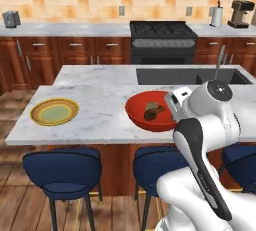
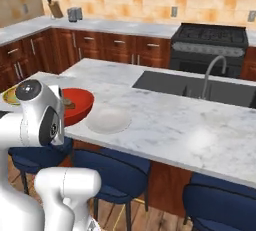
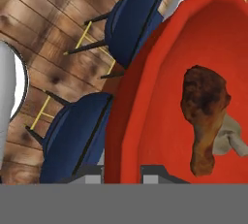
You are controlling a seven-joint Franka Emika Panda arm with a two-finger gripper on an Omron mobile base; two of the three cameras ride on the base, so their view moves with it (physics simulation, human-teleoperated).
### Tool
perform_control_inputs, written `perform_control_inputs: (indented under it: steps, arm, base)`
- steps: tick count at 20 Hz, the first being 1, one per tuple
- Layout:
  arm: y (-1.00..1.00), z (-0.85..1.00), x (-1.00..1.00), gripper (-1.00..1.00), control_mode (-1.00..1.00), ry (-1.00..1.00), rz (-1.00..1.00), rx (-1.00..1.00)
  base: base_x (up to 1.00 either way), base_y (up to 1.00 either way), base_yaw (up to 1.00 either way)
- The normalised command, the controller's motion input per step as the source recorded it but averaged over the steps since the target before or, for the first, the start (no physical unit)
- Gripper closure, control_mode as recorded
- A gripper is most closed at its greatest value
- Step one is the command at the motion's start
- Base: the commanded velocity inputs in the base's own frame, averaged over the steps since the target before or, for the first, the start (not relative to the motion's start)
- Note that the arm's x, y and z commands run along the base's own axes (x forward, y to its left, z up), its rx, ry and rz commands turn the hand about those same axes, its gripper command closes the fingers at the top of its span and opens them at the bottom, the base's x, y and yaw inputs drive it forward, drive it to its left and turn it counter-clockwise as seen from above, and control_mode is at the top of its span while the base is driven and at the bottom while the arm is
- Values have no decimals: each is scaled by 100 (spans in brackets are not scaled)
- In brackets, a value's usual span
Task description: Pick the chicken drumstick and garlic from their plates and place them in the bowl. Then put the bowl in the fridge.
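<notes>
Clamping the red bowl (image 3: 160, 97) rim, claw (image 3: 122, 172) holds it w/ drumstick (image 3: 203, 116) & garlic (image 3: 231, 138) inside; no legible writing.

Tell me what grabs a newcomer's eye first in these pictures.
The glossy red round bowl at the near edge of the marble island counter stands out, with the brown chicken drumstick and small grey-brown garlic inside. The fingers clamp its rim; the green, yellow-rimmed plate sits left.
</notes>
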Motion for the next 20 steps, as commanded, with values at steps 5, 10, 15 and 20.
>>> perform_control_inputs:
  steps: [5, 10, 15, 20]
  arm:
    - [0, 0, 0, 100, 100, 0, 0, 0]
    - [0, 0, 0, 100, 100, 0, 0, 0]
    - [0, 0, 0, 100, 100, 0, 0, 0]
    - [0, 0, 0, 100, 100, 0, 0, 0]
  base:
    - [-12, 40, 86]
    - [3, 40, 74]
    - [34, 38, 53]
    - [76, 43, 17]
